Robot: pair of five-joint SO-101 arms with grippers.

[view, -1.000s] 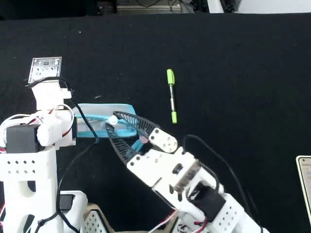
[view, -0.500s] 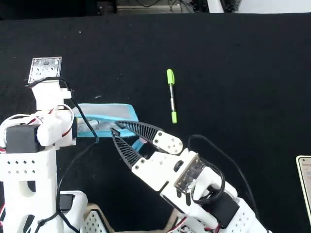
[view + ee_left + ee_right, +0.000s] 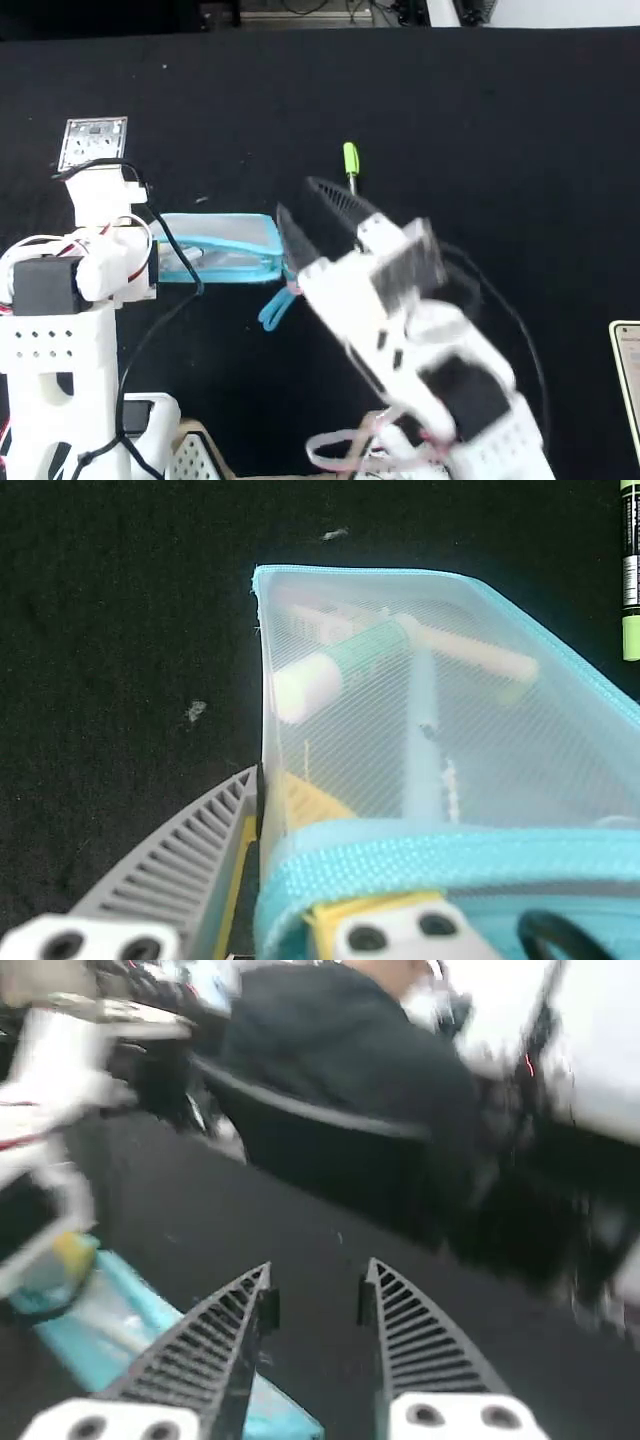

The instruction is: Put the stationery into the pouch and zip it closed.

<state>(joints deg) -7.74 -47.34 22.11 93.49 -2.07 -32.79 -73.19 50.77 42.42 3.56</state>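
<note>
The left hand [image 3: 262,880] clenches the pouch [image 3: 430,780] by its end, likely steadying it on the surface [image 3: 500,150]. The right hand [image 3: 315,1295], released and empty, hovers near 1 green pen [image 3: 350,158] lying outside it.

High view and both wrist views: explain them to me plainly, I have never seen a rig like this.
Two small robot arms stand at a black table. The high view looks down from a fixed camera; each wrist view comes from a camera on one arm. The left pincer clamps an edge of the blue pouch, which holds some stationery. A green pen lies on the table, apart from the pouch. The right pincer is open, empty, raised above the table.
</note>
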